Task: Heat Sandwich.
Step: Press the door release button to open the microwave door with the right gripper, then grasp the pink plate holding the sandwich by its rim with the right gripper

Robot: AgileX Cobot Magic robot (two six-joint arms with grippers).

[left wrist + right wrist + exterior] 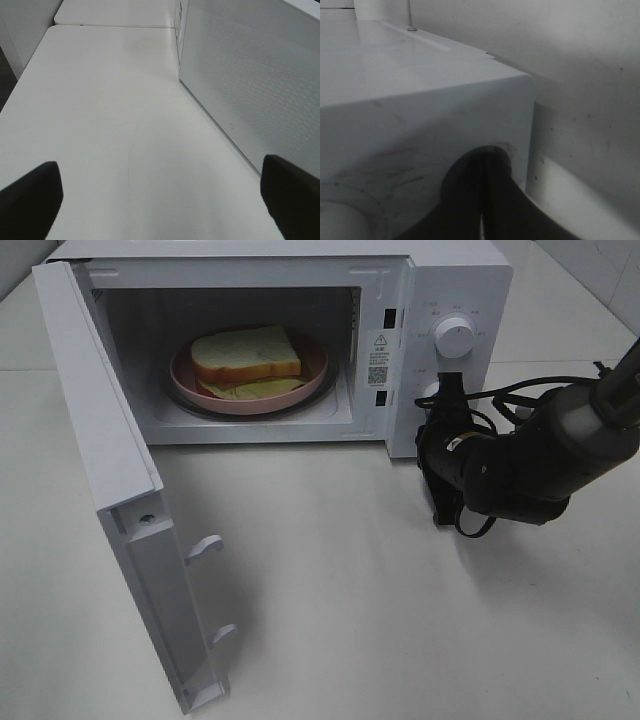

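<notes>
Counter carries the microwave at its far edge; the door stands fully open toward the near left corner, so heating can't start yet. My right arm reaches in low from the right edge, level with the control panel. The pink dish sits inside the cavity, roughly centred; the sandwich lies in it, bread slice on top, so loading looks done. The upper knob is untouched. My right jaws are shut tight and empty, tip at the lower knob just beneath it; contact or not, I can't tell; probably staged for the timer. My left jaws gape wide, fingertips far apart, gripping nothing, low over the counter beside the door's meshed outer side. My guess: placed there to push the door shut; that step is not yet done.
</notes>
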